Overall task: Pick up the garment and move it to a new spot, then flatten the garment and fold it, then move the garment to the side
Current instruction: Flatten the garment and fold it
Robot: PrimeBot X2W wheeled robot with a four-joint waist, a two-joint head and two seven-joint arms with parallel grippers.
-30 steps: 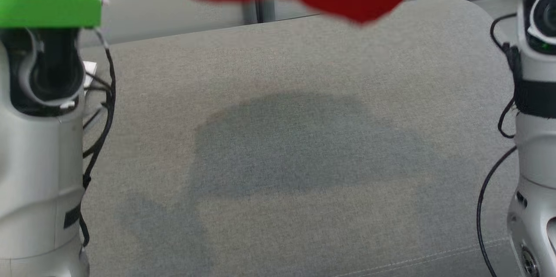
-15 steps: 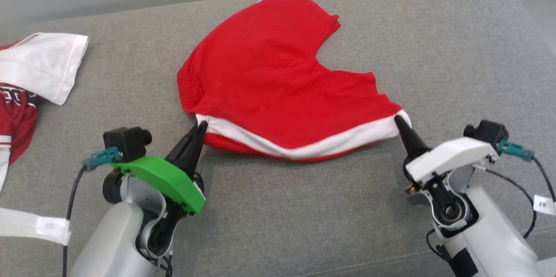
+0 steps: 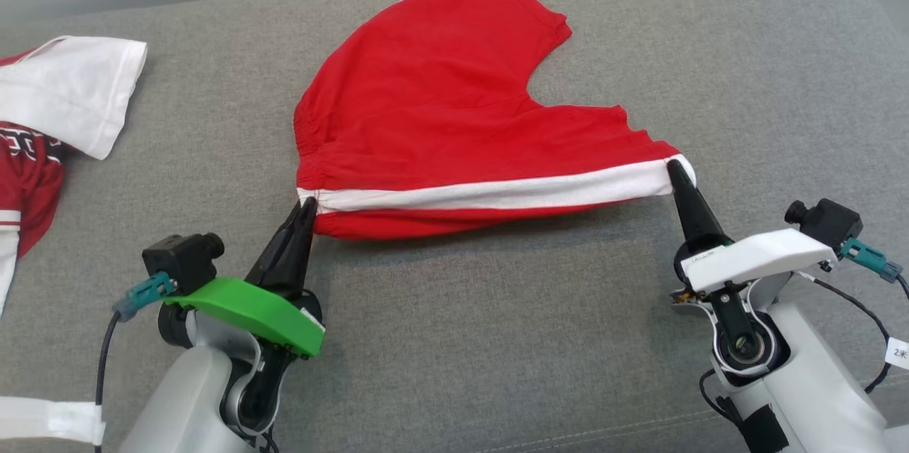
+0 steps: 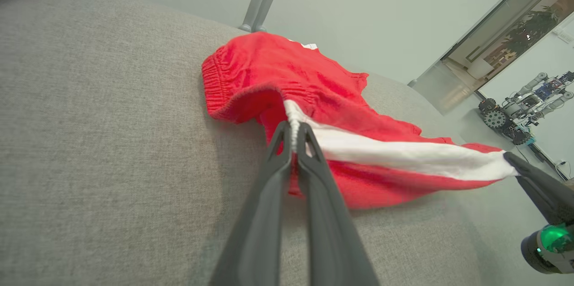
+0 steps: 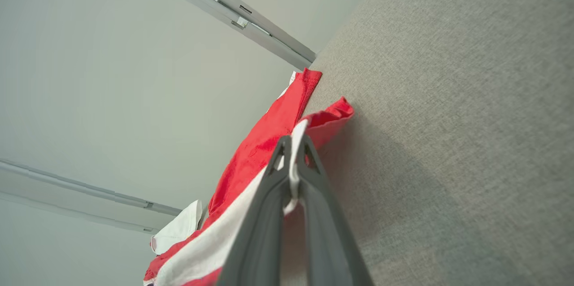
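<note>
While pinched taut, one garment (image 3: pixel 440 105) between two hands: left hand (image 3: pixel 307 204), right hand (image 3: pixel 673 169)

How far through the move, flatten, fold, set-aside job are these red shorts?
Done, apparently: the red shorts lie spread on the grey cushion, so relocating seems finished. In hand: flattening, the left gripper and right gripper each shut on an end of the white stripe, pulled straight between them. Left: no fold shows yet, nor the move aside.
</note>
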